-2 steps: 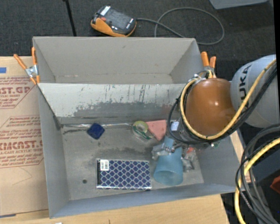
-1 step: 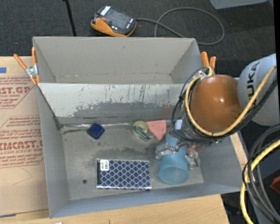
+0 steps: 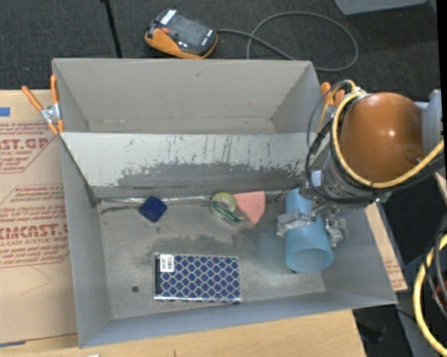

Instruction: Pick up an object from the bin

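I cannot tell my gripper's (image 3: 311, 223) grip; it hangs over the blue cup (image 3: 307, 253) by the bin's (image 3: 203, 100) three o'clock wall, bare floor at nine.

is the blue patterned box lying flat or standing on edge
Lying flat: the blue patterned box rests on the bin floor with its broad lattice-printed face turned up, white label at its left end.

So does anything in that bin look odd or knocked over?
Only the light blue cup by the right wall: it seems tipped over rather than upright, right under the pincer. The sloping back wall of the bin is heavily scuffed. The patterned blue packet lies flat, and nothing has spilled.
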Controlling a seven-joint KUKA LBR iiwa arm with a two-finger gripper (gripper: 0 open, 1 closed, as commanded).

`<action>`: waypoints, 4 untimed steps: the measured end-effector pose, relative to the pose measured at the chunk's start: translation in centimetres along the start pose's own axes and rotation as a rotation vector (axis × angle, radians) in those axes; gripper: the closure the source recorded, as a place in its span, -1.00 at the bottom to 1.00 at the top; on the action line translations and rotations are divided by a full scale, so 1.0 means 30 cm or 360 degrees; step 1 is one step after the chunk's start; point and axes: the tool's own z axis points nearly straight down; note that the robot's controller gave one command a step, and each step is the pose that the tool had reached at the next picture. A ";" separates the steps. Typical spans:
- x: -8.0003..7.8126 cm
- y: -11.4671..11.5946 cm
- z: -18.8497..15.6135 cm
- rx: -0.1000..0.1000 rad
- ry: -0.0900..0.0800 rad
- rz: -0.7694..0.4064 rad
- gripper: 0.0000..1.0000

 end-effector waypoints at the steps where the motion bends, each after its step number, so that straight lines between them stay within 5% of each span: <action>1: 0.043 -0.029 -0.015 0.0004 0.0003 -0.0024 1.00; 2: -0.003 -0.152 -0.011 0.0002 -0.0008 -0.0263 1.00; 4: 0.010 -0.165 -0.033 0.0000 -0.0010 -0.0240 1.00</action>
